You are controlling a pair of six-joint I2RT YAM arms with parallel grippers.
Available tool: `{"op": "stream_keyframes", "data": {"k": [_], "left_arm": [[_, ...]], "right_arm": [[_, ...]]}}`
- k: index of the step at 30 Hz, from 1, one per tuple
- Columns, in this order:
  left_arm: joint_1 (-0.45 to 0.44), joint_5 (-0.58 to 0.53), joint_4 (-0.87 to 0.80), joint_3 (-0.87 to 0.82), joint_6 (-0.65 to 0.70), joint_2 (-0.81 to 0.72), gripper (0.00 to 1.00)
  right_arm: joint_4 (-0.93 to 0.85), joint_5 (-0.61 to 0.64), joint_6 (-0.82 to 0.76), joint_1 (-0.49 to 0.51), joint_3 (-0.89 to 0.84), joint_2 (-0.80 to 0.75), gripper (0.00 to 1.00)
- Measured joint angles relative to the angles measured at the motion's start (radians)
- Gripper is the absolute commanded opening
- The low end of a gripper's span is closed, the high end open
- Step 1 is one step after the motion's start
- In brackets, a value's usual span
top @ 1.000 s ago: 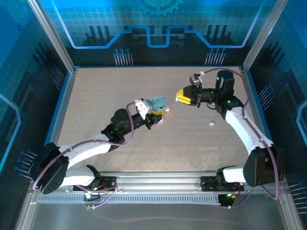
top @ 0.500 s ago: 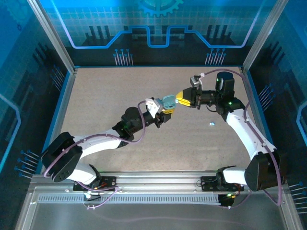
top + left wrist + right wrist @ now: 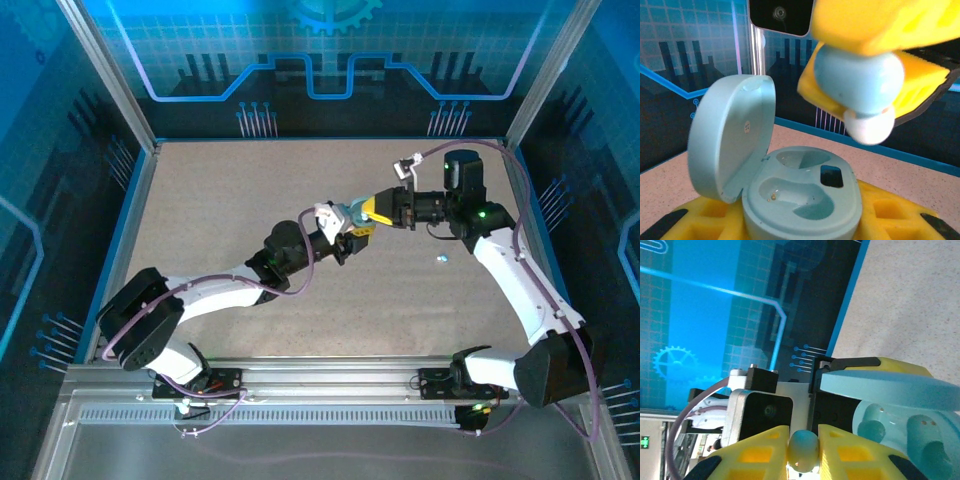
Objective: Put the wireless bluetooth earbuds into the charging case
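From above I see the table (image 3: 220, 200) brightly and evenly lit, sharp throughout, with blue glow off the back wall (image 3: 320, 60) and only faint shadows. On my left wrist view the case (image 3: 805, 200) is crisp, but the earbud (image 3: 860, 85) near the lens is soft, its white tip glaring. On the right wrist view the near yellow fingers (image 3: 760, 445) blur.

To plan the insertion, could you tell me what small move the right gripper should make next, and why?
Probably ease the right gripper toward the open pale-blue plastic charging case: its pale-blue, white-tipped earbud hovers over the empty sockets.
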Motion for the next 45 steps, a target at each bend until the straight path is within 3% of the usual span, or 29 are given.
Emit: {"op": "stream_keyframes", "data": {"k": [12, 45], "left_arm": [[-0.005, 0.002, 0.027, 0.011, -0.002, 0.011, 0.29], [-0.008, 0.005, 0.015, 0.02, -0.003, 0.031, 0.29]], "right_arm": [[-0.169, 0.138, -0.148, 0.023, 0.065, -0.001, 0.21], [-0.323, 0.404, -0.29, 0.155, 0.165, 0.035, 0.21]]}}
